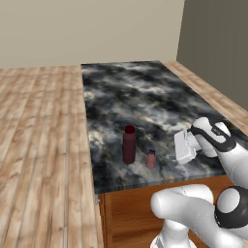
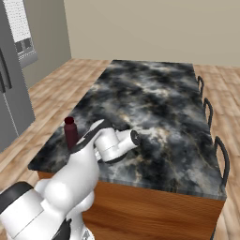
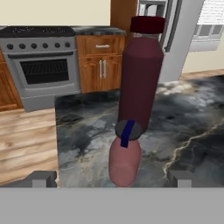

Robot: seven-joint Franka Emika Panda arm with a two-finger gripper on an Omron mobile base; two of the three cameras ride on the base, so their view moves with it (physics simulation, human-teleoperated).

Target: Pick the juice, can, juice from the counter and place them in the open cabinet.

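Spanning your view, the marbled counter (image 1: 145, 97) carries a tall maroon bottle (image 1: 129, 145) near its front edge, the small red can (image 1: 151, 159) just in front of it; your gripper (image 3: 111, 178) hovers open, empty, facing both.

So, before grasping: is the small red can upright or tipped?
Upright: the small red can stands on the marbled counter, silver top up.

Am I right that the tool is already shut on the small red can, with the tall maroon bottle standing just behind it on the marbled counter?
Not quite: the tool is open and holds nothing. In the hand view its fingertips stand wide to either side of the small red can, which sits untouched on the counter. The rest holds: the tall maroon bottle stands just behind the can.
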